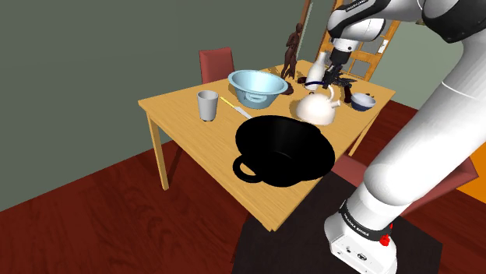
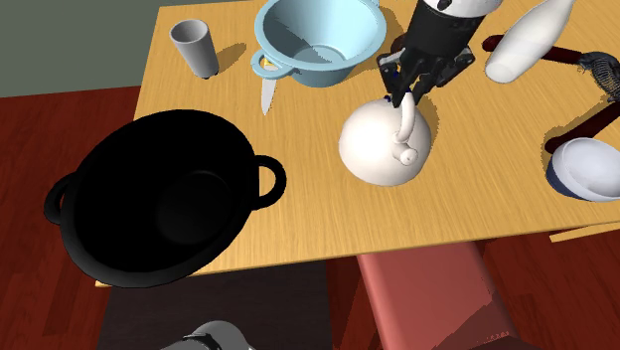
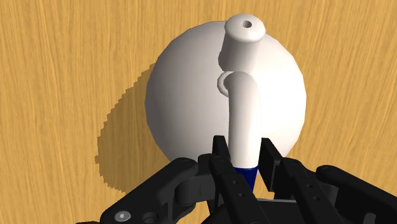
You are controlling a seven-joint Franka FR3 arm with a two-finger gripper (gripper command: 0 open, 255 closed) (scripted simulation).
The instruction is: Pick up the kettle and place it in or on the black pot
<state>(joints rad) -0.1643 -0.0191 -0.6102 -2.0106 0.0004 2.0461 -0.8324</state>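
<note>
Black gripper [image 3: 245, 156] closed on white kettle [image 3: 191, 95] — fingers pinch arched handle at its blue-tipped end. Kettle upright at wooden table [image 2: 298, 239], just beside black pot [image 2: 109, 159] and near light-blue bowl [image 2: 298, 75] — whether lifted off tabletop, cannot tell.

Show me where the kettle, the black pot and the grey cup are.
kettle [image 2: 368, 149], second exterior view, on its round white body.
black pot [image 2: 109, 189], second exterior view, on its inner wall.
grey cup [image 2: 202, 60], second exterior view, on its outer side.
</note>
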